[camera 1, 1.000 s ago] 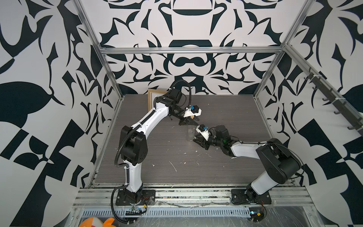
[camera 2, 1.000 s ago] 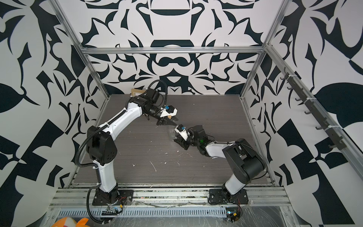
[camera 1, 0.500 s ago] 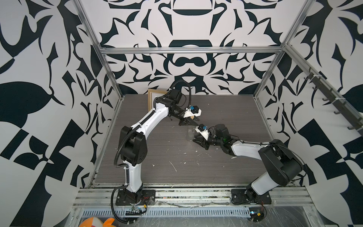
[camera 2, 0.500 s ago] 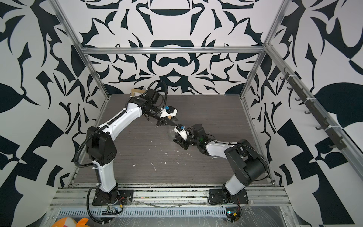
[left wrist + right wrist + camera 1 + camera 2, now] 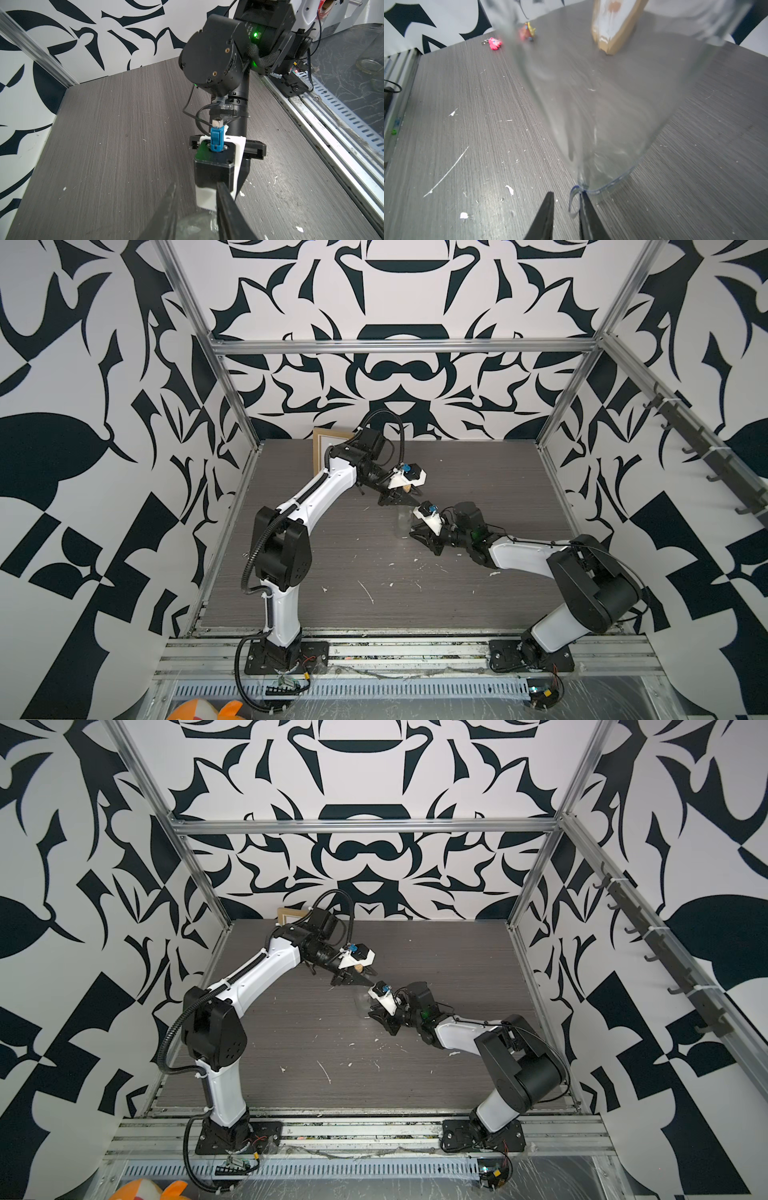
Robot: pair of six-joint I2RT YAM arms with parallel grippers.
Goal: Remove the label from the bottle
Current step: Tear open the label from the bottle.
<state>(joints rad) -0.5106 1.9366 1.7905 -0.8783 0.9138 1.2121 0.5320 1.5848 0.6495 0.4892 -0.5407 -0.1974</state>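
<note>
Label curl [image 5: 572, 213] lined up for a pinch while the bottle [image 5: 401, 522] is pinned upright.

Nearest, white scraps [image 5: 366, 591] are scattered over the desk [image 5: 478, 472]. Beyond them, the right end effector [image 5: 566, 194] is set low at the bottle's base. Its fingers are narrowly parted around the label, a thin strip curled off the glass there, apparently so it can be pinched and pulled. Further back, the left end effector [image 5: 411, 495] is clamped on the bottle's neck by the cork [image 5: 406, 488], which is judged to steady the bottle against that pull. A picture frame [image 5: 322, 448] is propped against the back wall.
</note>
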